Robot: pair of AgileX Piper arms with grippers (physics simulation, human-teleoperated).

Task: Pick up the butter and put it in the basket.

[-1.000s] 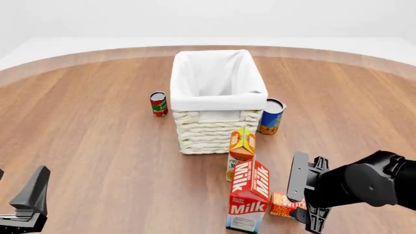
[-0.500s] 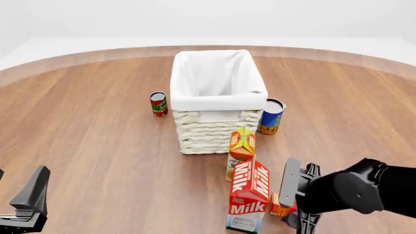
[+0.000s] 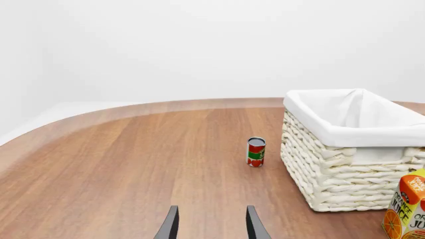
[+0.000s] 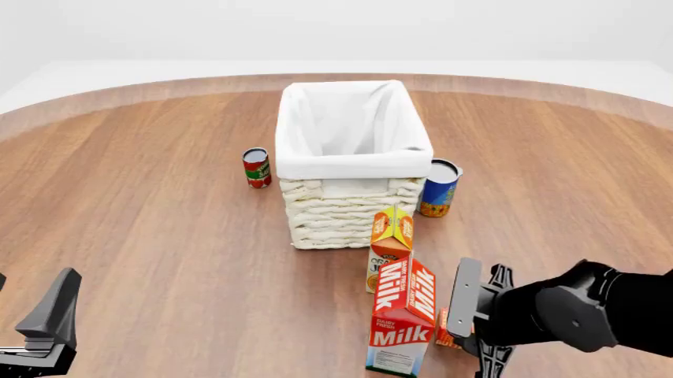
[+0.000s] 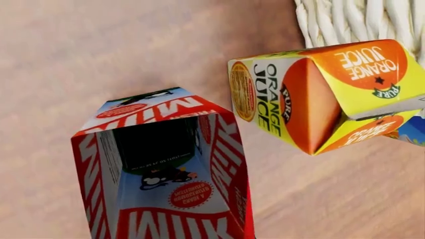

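The right gripper [image 4: 475, 324], jaws spread, straddles the butter [image 4: 446, 331] beside the milk carton [image 4: 403, 321]; left gripper [image 3: 210, 225] spread.

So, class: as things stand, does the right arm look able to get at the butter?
Probably yes. The right gripper hangs right over the butter, which is mostly hidden behind it. The milk carton stands close on one side, leaving little room for the fingers.

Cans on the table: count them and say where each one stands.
2. A red can stands apart from the basket on its left in the front view; a blue can stands close by its right side. Others may hide behind the basket.
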